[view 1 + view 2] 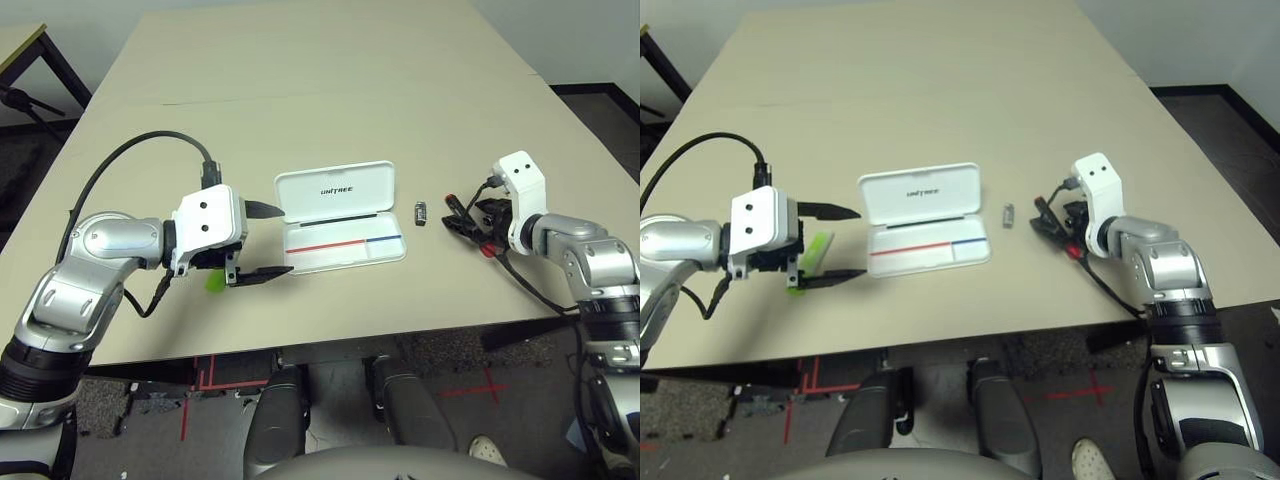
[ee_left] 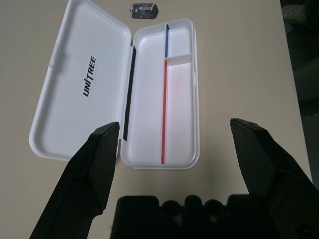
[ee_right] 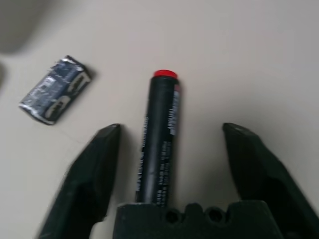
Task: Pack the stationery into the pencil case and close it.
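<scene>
Left of frame: lime-green stick [image 1: 215, 281], unpacked, below left gripper [image 1: 288, 242], released, grasping nothing. Centre: white pencil case [image 1: 345, 258], lid raised, tray empty. Right of centre: small dark block [image 1: 420, 213], loose. Right: black-and-red marker [image 3: 160, 129], unpacked, between spread fingers of right gripper [image 3: 172, 127], ungrasped. Done: none packed. Left: three to load, lid to close

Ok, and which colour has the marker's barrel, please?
Black, with a red end; the right wrist view shows it best.
</scene>
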`<state>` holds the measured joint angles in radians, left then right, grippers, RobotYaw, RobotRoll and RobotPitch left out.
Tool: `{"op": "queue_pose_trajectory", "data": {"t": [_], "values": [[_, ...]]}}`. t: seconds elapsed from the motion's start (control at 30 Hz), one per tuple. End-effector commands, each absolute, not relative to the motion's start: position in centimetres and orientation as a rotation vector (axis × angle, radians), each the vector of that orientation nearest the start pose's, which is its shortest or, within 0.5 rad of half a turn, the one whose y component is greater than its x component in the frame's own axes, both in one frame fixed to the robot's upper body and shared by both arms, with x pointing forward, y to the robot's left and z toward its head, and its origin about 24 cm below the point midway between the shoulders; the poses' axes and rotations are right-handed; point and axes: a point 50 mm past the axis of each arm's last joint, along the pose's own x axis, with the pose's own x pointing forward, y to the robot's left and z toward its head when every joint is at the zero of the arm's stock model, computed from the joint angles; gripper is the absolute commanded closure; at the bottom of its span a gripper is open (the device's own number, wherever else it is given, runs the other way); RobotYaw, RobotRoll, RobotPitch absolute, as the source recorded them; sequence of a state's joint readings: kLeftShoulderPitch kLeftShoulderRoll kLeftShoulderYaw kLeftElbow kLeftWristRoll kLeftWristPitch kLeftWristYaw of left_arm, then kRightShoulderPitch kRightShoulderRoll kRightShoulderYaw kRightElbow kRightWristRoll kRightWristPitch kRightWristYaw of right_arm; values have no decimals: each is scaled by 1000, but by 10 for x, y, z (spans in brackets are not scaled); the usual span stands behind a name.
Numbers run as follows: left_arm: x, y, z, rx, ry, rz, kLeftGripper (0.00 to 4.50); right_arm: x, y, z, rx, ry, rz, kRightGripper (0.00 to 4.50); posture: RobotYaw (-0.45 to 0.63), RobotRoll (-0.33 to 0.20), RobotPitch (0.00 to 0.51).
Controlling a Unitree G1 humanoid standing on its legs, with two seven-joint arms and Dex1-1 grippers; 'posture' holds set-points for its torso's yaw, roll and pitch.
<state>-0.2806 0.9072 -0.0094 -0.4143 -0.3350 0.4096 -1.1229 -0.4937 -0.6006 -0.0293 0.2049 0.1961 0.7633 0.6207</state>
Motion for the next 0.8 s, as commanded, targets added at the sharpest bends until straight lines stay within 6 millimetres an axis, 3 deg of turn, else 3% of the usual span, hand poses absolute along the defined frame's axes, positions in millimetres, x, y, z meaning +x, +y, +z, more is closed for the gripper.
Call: {"op": "queue_pose_trajectory", "data": {"t": [0.03,0.2,0.53,0.8], "values": [[239,192,186,676,150,-1211,0,314,-244,95,-142,596,428,2062,7,0,154],[238,191,184,676,153,-1216,0,314,-255,111,-149,574,439,3934,2,0,155],[240,190,182,679,152,-1221,0,311,-261,157,-270,517,669,3960,-7,0,148],[241,191,182,683,153,-1212,0,309,-240,187,-473,378,1045,3960,4,0,143]]}}
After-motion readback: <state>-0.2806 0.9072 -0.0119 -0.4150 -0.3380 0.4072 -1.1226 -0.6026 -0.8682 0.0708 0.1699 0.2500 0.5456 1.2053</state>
